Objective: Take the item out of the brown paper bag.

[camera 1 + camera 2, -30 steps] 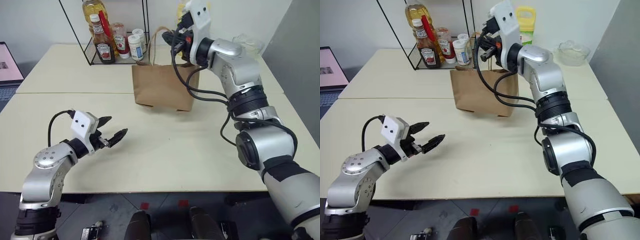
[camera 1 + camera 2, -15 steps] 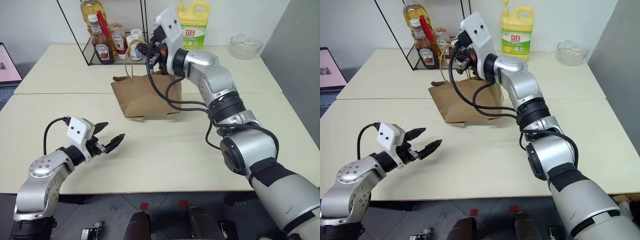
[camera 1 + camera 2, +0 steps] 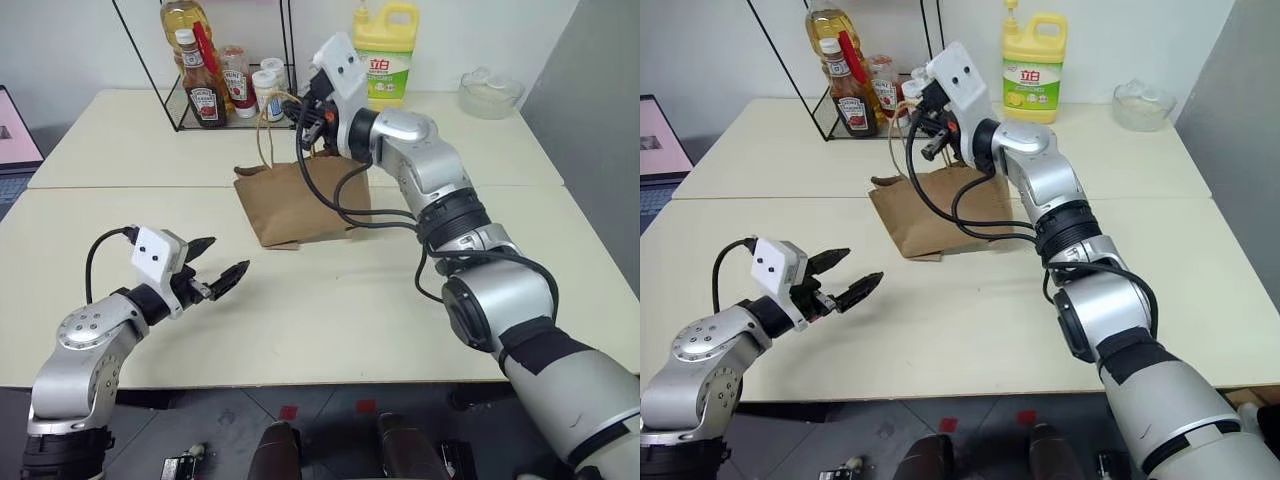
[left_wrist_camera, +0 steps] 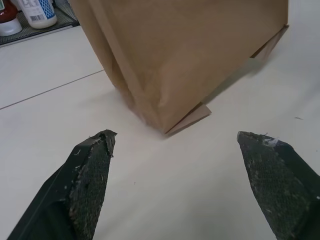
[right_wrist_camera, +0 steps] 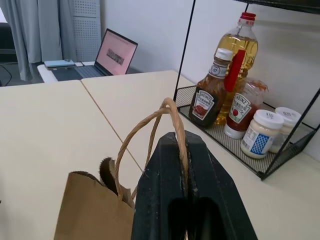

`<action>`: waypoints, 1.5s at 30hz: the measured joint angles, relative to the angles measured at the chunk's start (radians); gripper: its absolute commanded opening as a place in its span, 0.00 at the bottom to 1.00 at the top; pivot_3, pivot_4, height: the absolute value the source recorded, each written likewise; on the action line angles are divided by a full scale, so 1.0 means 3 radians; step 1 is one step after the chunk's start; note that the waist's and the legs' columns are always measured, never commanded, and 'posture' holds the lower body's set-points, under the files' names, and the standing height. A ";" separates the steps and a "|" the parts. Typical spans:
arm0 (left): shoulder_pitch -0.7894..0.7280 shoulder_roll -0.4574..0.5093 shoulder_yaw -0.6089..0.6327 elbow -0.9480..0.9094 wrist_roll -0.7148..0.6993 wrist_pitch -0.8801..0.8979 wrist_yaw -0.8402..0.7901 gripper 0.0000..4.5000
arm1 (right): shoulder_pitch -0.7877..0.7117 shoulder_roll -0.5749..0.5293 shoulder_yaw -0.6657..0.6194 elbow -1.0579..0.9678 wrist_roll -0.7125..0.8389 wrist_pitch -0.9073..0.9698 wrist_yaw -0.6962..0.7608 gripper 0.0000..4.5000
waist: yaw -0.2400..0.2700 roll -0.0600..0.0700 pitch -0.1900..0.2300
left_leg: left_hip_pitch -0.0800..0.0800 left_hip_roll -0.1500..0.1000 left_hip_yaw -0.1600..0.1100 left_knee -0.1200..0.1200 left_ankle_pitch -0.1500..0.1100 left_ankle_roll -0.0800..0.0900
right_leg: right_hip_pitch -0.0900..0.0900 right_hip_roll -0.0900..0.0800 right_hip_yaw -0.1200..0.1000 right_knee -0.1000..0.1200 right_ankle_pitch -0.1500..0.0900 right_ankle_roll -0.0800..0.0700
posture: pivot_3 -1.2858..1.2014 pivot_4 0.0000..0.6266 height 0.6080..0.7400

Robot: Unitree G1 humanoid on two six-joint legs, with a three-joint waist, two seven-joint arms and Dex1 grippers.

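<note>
the table [image 3: 400, 300] carries the brown paper bag [image 3: 300, 200], tilted, near the middle toward its far edge. the right gripper [image 3: 305, 112] is clamped on the bag's cord handle [image 5: 150, 125]; the left gripper [image 3: 222, 270] hovers spread and empty near the front-left edge. the item cannot be seen.

The cream table [image 3: 330, 300] bears the brown paper bag [image 3: 300, 200], a wire rack [image 3: 215, 110], a yellow jug [image 3: 385, 55] and a glass bowl [image 3: 490, 92].

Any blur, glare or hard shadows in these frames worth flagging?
Left wrist view: the brown kraft paper bag is soft-focused and casts a soft shadow on the cream table. Right wrist view: the right hand looms dark and blurred. Eye views: even lighting, no glare.
</note>
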 measured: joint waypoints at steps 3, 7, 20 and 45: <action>-0.0036 0.0000 -0.0015 0.0001 0.0000 0.0000 -0.0002 0.92 | 0.0003 -0.0001 0.0007 0.0000 -0.0008 -0.0003 0.0003 0.01 | -0.0002 0.0000 0.0000 | 0.0000 0.0000 0.0000 0.0000 0.0000 0.0000 | 0.0000 0.0000 0.0000 0.0000 0.0000 0.0000 | 0.52 0.24 1.00; -0.0036 0.0000 -0.0017 0.0001 0.0000 0.0000 -0.0002 0.92 | 0.0018 -0.0011 0.0029 0.0000 -0.0074 -0.0002 -0.0007 0.01 | -0.0003 0.0000 0.0000 | 0.0000 0.0000 0.0000 0.0000 0.0000 0.0000 | 0.0000 0.0000 0.0000 0.0001 0.0000 0.0000 | 0.52 0.24 1.00; -0.0074 -0.0001 -0.0046 0.0006 0.0001 -0.0001 -0.0004 0.92 | 0.0172 -0.0173 0.0042 -0.0334 -0.0097 0.0392 0.0065 0.01 | -0.0003 0.0000 0.0000 | 0.0000 0.0000 0.0000 0.0001 0.0000 0.0000 | 0.0001 0.0000 0.0000 0.0001 0.0000 0.0000 | 0.52 0.24 1.00; -0.0425 0.0288 0.0040 -0.0130 -0.0221 0.0244 -0.0154 0.92 | 0.1471 -0.1447 0.0041 -0.2861 0.0367 0.1892 0.0820 0.76 | 0.0033 -0.0001 -0.0001 | -0.0008 -0.0003 -0.0010 0.0007 0.0000 0.0001 | 0.0003 -0.0002 -0.0008 -0.0001 0.0000 0.0000 | 0.52 0.24 1.00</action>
